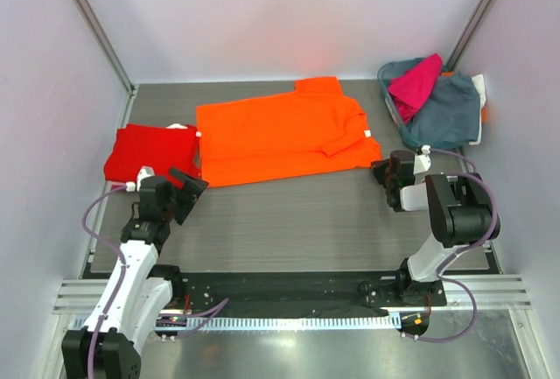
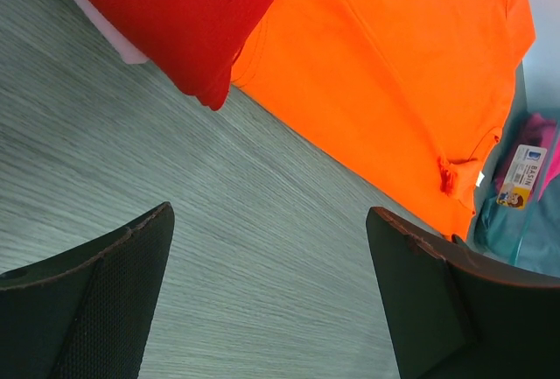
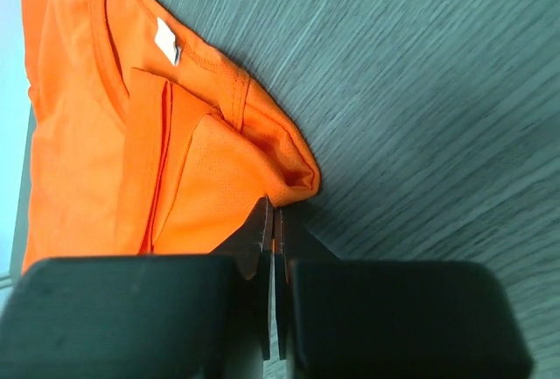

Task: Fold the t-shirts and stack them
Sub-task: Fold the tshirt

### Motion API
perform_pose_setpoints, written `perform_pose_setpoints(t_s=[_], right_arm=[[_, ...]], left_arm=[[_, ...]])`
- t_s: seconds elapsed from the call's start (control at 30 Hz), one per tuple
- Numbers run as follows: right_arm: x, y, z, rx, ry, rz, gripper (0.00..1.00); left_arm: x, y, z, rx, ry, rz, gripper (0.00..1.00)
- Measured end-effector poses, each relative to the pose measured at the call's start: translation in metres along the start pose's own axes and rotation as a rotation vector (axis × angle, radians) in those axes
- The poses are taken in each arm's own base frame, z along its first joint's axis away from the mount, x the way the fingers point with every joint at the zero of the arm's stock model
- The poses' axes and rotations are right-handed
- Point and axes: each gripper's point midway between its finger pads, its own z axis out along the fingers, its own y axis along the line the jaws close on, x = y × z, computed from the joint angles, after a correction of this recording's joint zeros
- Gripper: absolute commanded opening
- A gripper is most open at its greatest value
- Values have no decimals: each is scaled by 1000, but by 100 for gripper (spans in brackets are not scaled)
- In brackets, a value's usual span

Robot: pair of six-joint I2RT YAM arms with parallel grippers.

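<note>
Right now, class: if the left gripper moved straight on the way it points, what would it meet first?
Probably the bare table, since the open left gripper tilts down towards it. The near hem of the orange t-shirt lies just beyond, though depth is hard to judge.

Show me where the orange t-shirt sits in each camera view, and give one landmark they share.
Top external: the orange t-shirt lies spread flat at the middle back of the table.
Left wrist: the orange t-shirt fills the upper right, beside the red t-shirt.
Right wrist: the orange t-shirt fills the left side, with its neckline at the top.
Shared landmark: the grey wood-grain table, seen in all three.
</note>
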Motion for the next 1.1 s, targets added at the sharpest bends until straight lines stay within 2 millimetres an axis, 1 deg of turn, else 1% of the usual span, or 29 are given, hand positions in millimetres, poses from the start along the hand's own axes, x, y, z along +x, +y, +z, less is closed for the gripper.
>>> perform_pose_setpoints(t_s=[0.07, 0.13, 0.27, 0.37, 0.5, 0.6, 0.8, 0.93, 1.0, 1.03, 1.07, 1.1], right_arm=[[-1, -2, -3, 11, -4, -2, 1], [0, -9, -12, 27, -4, -5, 1], [-1, -25, -48, 50, -16, -4, 1], [-6, -27, -70, 49, -31, 1, 1], [-18, -24, -91, 53, -63, 24, 1], [-17, -35, -103, 87, -69, 36, 1], [1, -71, -117, 128, -54, 34, 1], [1, -72, -118, 124, -54, 14, 1], [2, -71, -118, 116, -50, -5, 1], [1, -70, -118, 110, -49, -15, 1], [1, -68, -117, 102, -48, -23, 1], [1, -67, -117, 94, -47, -31, 1]], left_arm=[[0, 0, 1, -2, 1, 2, 91], [0, 1, 4, -8, 6, 6, 91], [2, 3, 9, -19, 18, 8, 91], [6, 7, 14, -18, 26, 7, 89], [14, 17, 19, -26, 40, 3, 89], [16, 21, 23, -25, 39, 0, 87], [17, 21, 37, -23, 40, -4, 85], [17, 23, 48, -35, 40, -10, 84], [16, 23, 52, -37, 39, -16, 81], [16, 23, 55, -37, 38, -19, 79], [16, 23, 57, -38, 39, -21, 74], [16, 23, 60, -39, 39, -25, 73]])
